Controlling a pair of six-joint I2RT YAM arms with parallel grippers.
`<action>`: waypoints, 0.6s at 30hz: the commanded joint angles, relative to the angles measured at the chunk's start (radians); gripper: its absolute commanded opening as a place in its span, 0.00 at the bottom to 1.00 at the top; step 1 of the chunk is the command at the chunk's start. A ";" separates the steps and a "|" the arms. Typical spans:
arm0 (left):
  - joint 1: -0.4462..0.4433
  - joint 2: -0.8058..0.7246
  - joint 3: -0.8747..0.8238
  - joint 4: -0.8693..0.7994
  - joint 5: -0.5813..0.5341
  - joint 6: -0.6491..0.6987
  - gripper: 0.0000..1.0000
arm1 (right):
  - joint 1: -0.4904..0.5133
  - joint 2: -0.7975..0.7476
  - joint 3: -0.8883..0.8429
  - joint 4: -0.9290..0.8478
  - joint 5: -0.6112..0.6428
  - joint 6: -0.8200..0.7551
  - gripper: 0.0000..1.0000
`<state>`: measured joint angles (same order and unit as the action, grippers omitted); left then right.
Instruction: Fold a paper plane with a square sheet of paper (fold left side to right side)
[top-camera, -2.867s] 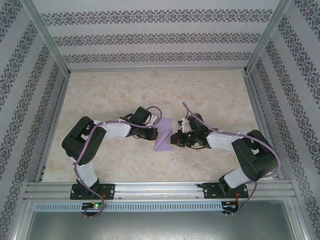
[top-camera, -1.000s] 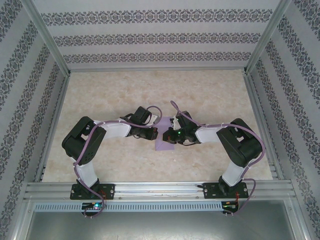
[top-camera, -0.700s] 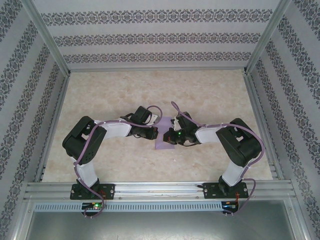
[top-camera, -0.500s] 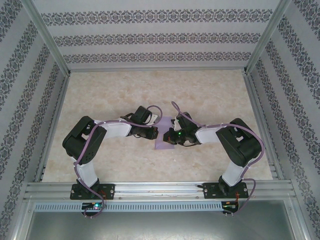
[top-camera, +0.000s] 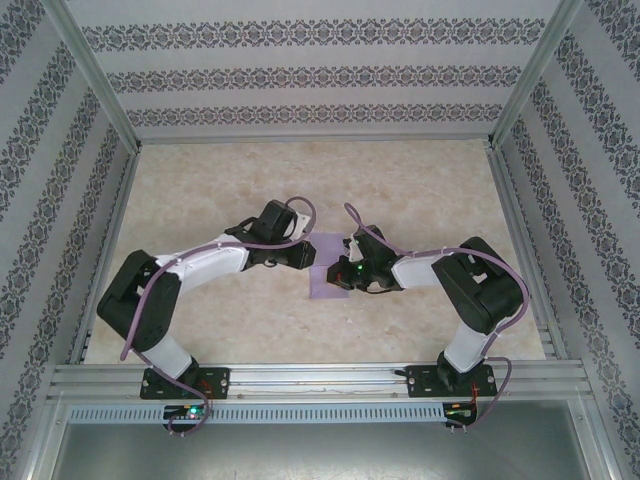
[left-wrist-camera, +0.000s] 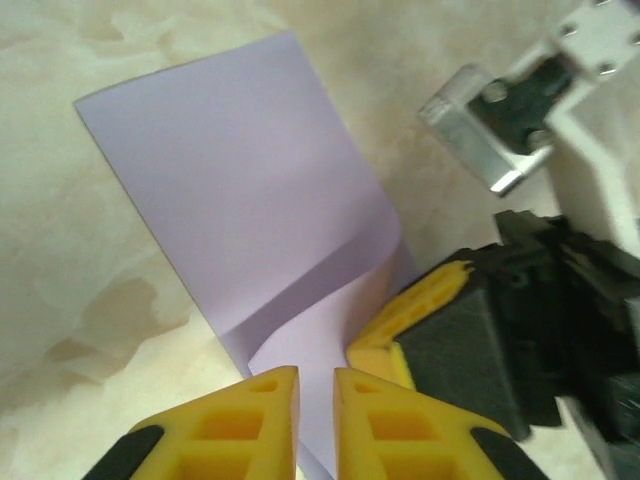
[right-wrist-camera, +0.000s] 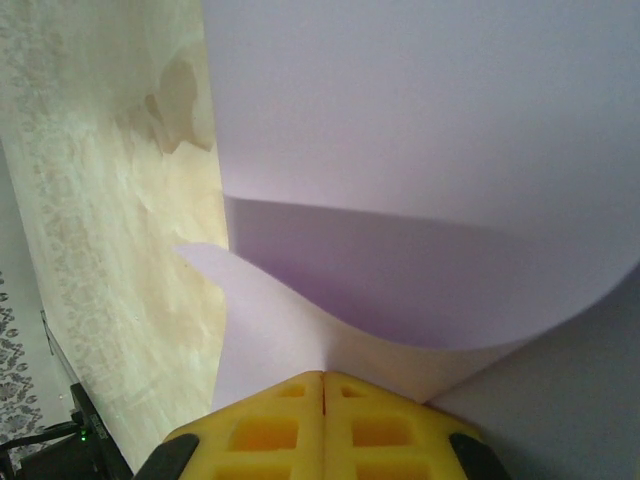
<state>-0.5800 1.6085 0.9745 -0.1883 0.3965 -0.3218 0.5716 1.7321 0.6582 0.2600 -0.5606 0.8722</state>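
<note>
My right jaws (right-wrist-camera: 323, 378) are pressed together, pinching the right edge of the square sheet of paper (left-wrist-camera: 230, 170). It lies part-folded on the table (top-camera: 220, 180), long axis running away from me. My left jaws (left-wrist-camera: 316, 375), barely parted, sit at its left edge.

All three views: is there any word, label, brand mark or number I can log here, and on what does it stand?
No readable text in any view.
The lavender sheet of paper is blank on the faces that show.
The wallpaper carries ornament bands, not letters.
The green light at the right arm's wrist is a plain dot, not a sign.
</note>
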 joint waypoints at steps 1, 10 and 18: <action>0.016 -0.060 -0.040 -0.063 0.087 -0.067 0.13 | -0.003 0.012 -0.041 -0.059 0.048 0.017 0.00; -0.031 -0.057 -0.152 0.127 0.295 -0.255 0.04 | -0.003 0.023 -0.042 -0.048 0.041 0.021 0.00; -0.073 0.049 -0.140 0.161 0.304 -0.263 0.02 | -0.003 0.028 -0.042 -0.051 0.041 0.023 0.00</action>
<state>-0.6369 1.6333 0.8268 -0.0719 0.6716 -0.5625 0.5713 1.7306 0.6468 0.2821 -0.5575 0.8921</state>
